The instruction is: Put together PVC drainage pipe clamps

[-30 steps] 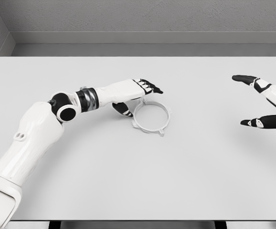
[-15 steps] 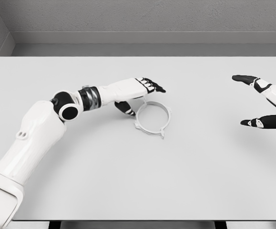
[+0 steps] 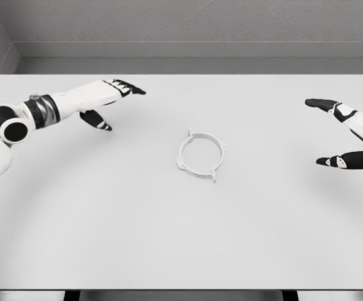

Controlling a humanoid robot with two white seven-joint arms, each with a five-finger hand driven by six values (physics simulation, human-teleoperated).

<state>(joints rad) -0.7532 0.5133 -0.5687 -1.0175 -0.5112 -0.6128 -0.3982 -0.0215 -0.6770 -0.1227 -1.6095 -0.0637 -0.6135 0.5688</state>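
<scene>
A white ring-shaped pipe clamp with small tabs lies flat near the middle of the white table, untouched. My left hand hovers at the upper left, well away from the clamp, fingers spread and empty. My right hand hangs at the right edge, thumb and fingers apart, holding nothing.
A grey wall and ledge run along the table's far edge. The table's front edge shows at the bottom.
The left arm has swung away from the clamp to the upper left, leaving the clamp on the table. The right hand has not moved.
</scene>
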